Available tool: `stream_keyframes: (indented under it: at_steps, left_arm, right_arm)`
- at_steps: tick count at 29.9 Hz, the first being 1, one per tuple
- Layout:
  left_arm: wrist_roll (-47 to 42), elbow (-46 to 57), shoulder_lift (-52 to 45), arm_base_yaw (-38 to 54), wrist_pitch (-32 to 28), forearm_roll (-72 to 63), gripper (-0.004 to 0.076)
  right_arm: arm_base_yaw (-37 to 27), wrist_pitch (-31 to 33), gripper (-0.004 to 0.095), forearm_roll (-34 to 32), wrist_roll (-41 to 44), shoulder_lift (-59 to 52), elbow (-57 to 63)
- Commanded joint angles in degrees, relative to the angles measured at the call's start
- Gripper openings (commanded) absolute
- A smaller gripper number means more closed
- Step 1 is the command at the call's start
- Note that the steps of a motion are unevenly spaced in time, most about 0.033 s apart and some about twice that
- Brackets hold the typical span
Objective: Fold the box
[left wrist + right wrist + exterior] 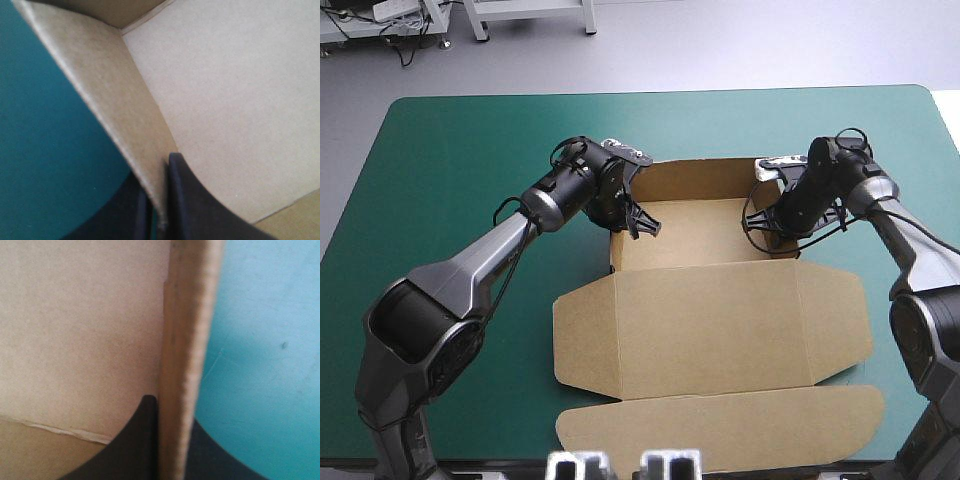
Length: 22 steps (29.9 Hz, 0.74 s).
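1. We see the brown box [705, 232] on the teal-green cover [450, 170]. In the high view it reaches from the table's middle toward 6 o'clock.
2. Its tray half lies toward 12 o'clock, with the far wall [705, 178] and both side walls raised.
3. The lid [720, 320] lies flat toward 6 o'clock of the tray. Its side flaps are spread at 9 and 3 o'clock, and its rounded end flap [720, 425] is close to the table's near edge.
4. Our left gripper [156, 200] is at the tray's 9 o'clock side, clamped on the left wall [115, 115]. One black finger is inside the tray and the other outside over the cover, with the board pinched between them.
5. Our right gripper [172, 435] is at the tray's 3 o'clock side, gripping the right wall [187, 340] the same way. That wall shows edge-on between the two fingers, with the tray floor on one side and the cover on the other.
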Motion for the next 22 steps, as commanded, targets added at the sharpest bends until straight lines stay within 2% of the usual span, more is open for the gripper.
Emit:
stream_keyframes:
  at_steps: [1,4,6,9,11,14,17,22]
  left_arm:
    - [2.08,-1.12,-1.65,-0.93,1.17,3.14,0.0008]
    - [3.52,-1.48,-1.65,-0.93,2.46,3.14,0.0097]
    - [4.23,-2.01,-1.65,-0.93,4.02,3.14,0.0179]
    - [6.23,-4.03,-1.65,-0.93,7.07,3.14,0.0349]
    - [7.25,-5.76,-1.65,-0.93,8.69,3.14,0.0454]
    - [7.58,-8.84,-1.65,-0.93,8.7,2.98,0.0571]
    - [7.58,-12.38,-1.65,-0.93,8.7,2.02,0.0584]
    - [7.9,-15.41,-1.65,-0.93,8.7,1.16,0.0584]
  right_arm:
    - [0.58,-0.81,0.0,3.32,-5.16,-2.99,-1.43]
    - [0.58,-0.26,0.0119,3.32,-6.91,-2.99,-1.43]
    - [0.58,0.62,0.0268,3.32,-7.51,-2.99,-1.43]
    - [0.58,1.43,0.0581,3.32,-7.75,-2.99,-1.43]
    - [0.58,1.83,0.0743,3.32,-6.88,-2.99,-1.43]
    - [0.58,2.36,0.0813,3.32,-6.65,-2.99,-1.54]
    - [0.58,3.58,0.0813,2.68,-6.54,-2.99,-2.54]
    - [0.58,7.95,0.0809,-1.96,-4.33,-3.2,-7.7]
